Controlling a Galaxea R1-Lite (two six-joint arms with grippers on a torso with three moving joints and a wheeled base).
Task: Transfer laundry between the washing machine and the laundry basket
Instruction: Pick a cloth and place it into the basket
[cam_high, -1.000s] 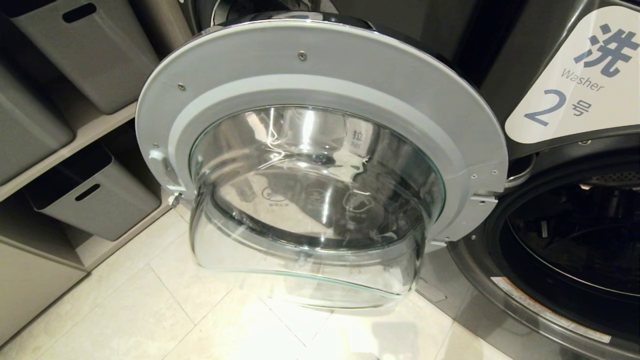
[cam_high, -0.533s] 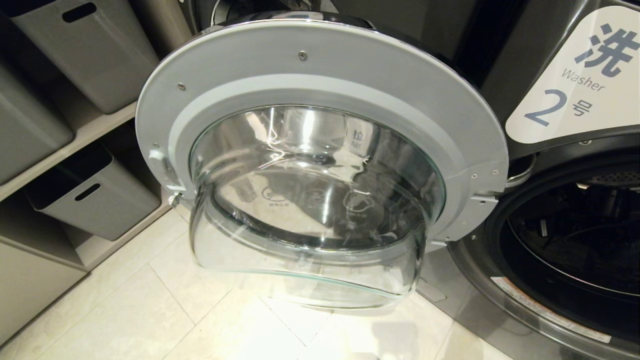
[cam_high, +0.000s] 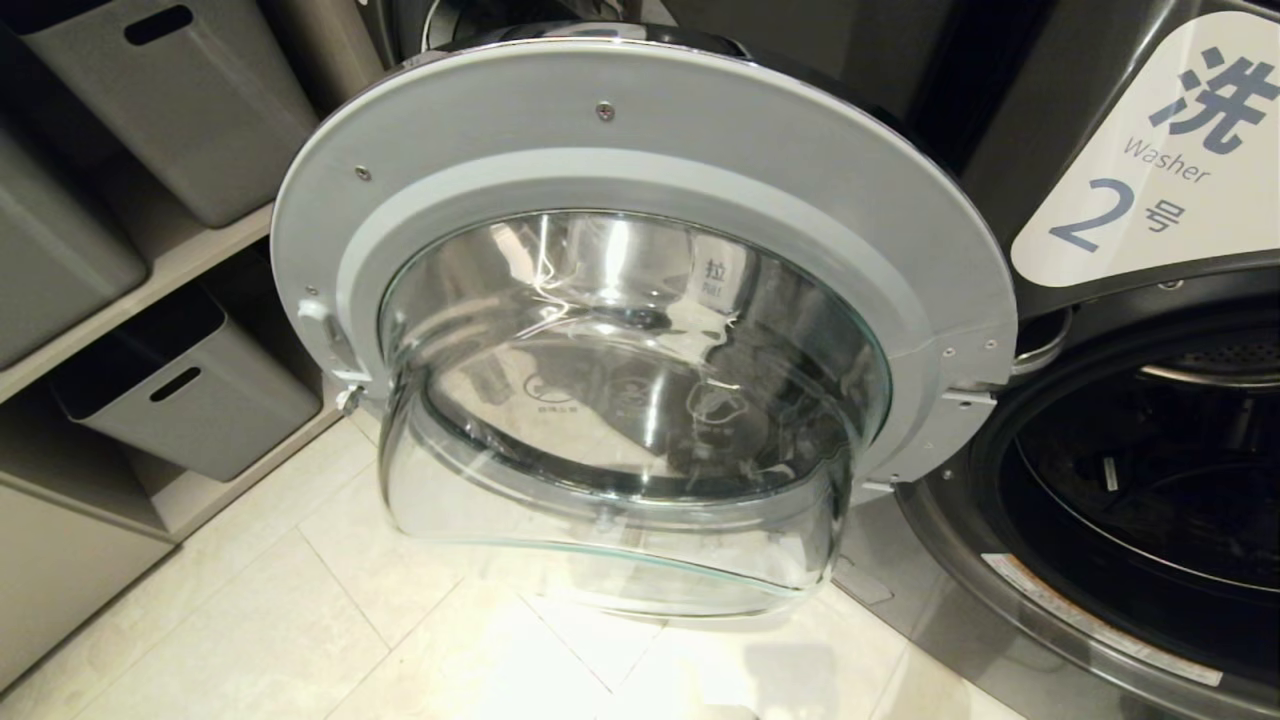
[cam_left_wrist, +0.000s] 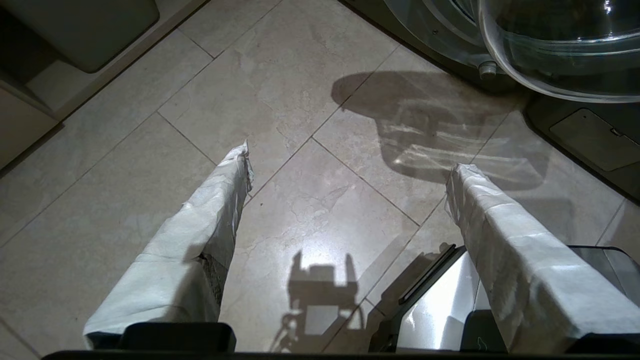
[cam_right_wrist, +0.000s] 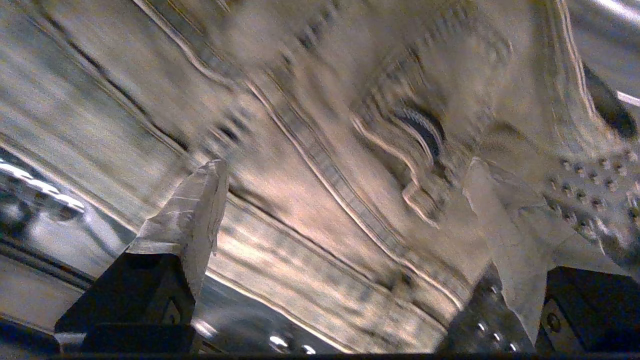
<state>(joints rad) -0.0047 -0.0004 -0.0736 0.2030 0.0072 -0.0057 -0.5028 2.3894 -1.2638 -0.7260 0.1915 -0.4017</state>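
Open washer door (cam_high: 640, 300) before grey bins (cam_high: 185, 385), beside drum (cam_high: 1150, 480).

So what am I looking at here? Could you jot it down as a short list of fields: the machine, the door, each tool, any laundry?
Machine: front-loading washer, labelled "Washer 2"
Door: glass door swung wide open
Drum: drum dark, contents unclear in the head view
Right tool: right tool open, inside the perforated metal drum, nothing between its fingers
Left tool: left tool open and empty, over the tiled floor
Laundry: beige garment in the drum, in front of the right tool
Nearby: grey bins on shelves to the robot's left
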